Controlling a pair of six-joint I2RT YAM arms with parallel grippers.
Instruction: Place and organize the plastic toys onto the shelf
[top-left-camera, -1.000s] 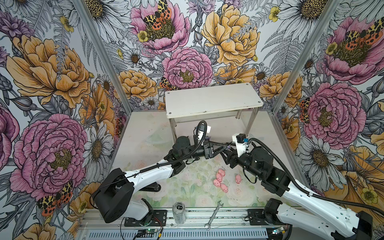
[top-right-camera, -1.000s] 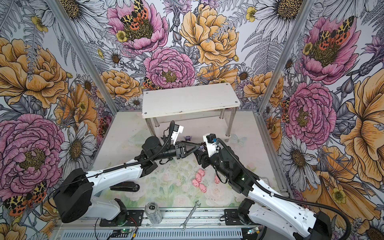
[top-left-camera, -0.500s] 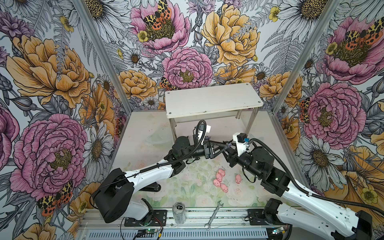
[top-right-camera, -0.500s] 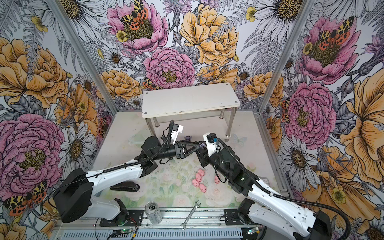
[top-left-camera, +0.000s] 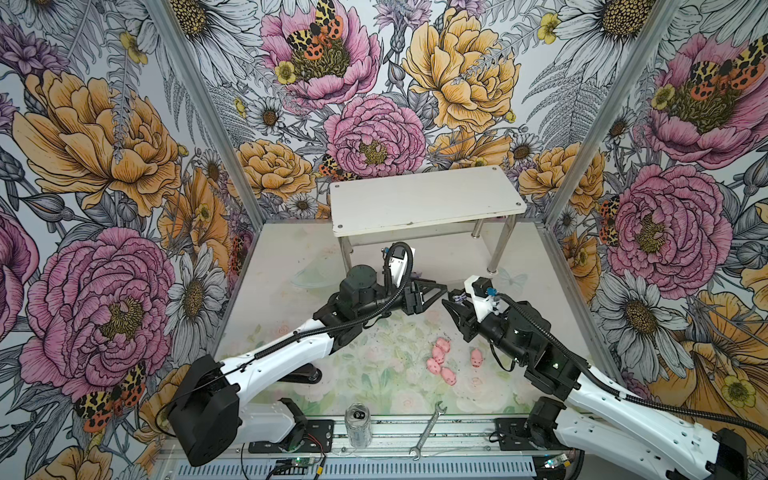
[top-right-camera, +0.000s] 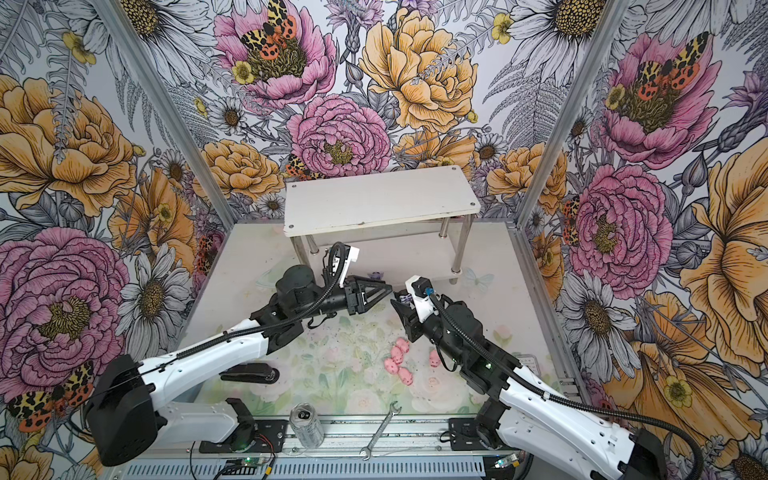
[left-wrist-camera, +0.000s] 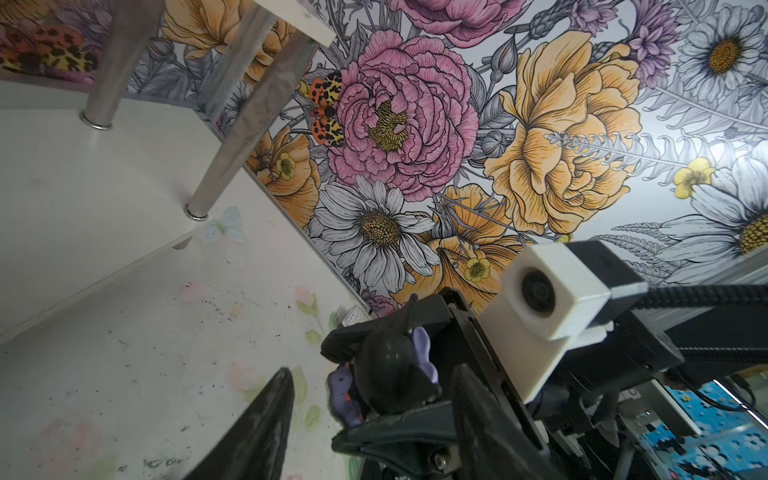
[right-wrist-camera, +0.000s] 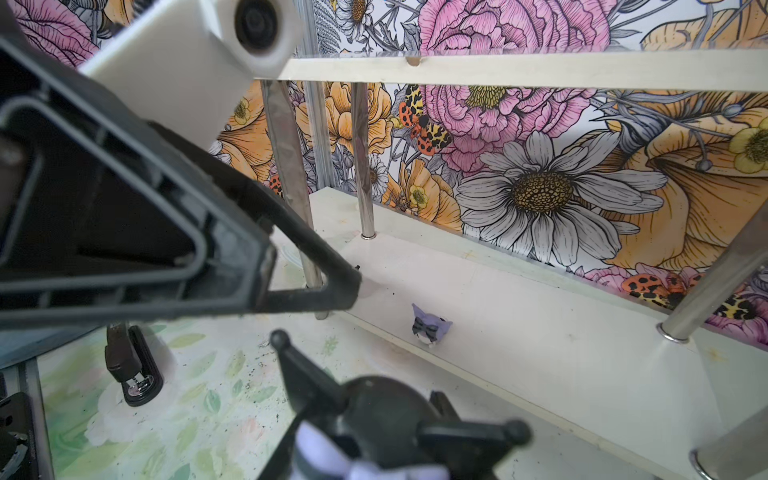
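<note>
Clamping a black-purple figurine (left-wrist-camera: 386, 374), the right gripper (left-wrist-camera: 349, 392) hung near the lower front edge of the shelf (top-left-camera: 424, 199); the left gripper (top-left-camera: 442, 287) faced it, its jaws open.

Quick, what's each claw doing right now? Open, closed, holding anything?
Left gripper: open, holding nothing.
Right gripper: closed on a black-and-purple figurine.
</note>
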